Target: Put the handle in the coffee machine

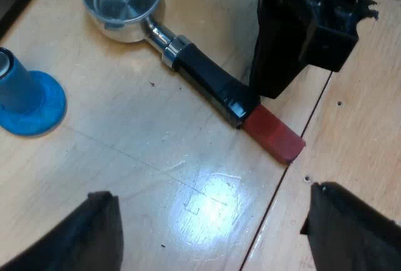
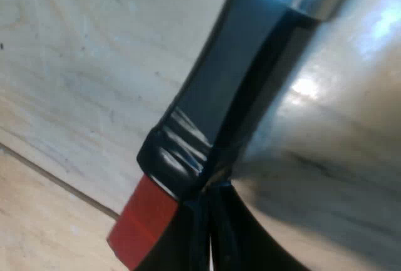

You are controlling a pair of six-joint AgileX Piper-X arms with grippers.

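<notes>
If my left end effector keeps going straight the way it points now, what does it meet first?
Probably the bare pale wooden tabletop: the open left end effector points down at it. The metal holder's black, red-tipped handle lies just beyond that line, though depth is unclear.

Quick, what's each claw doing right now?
Left claw: open, holding nothing.
Right claw: looks closed, tips against the holder's handle, not around it.

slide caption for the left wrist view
A silver metal holder with black, red-tipped handle lies on a pale wooden table, right end effector at its handle, blue tamper nearby.
</notes>
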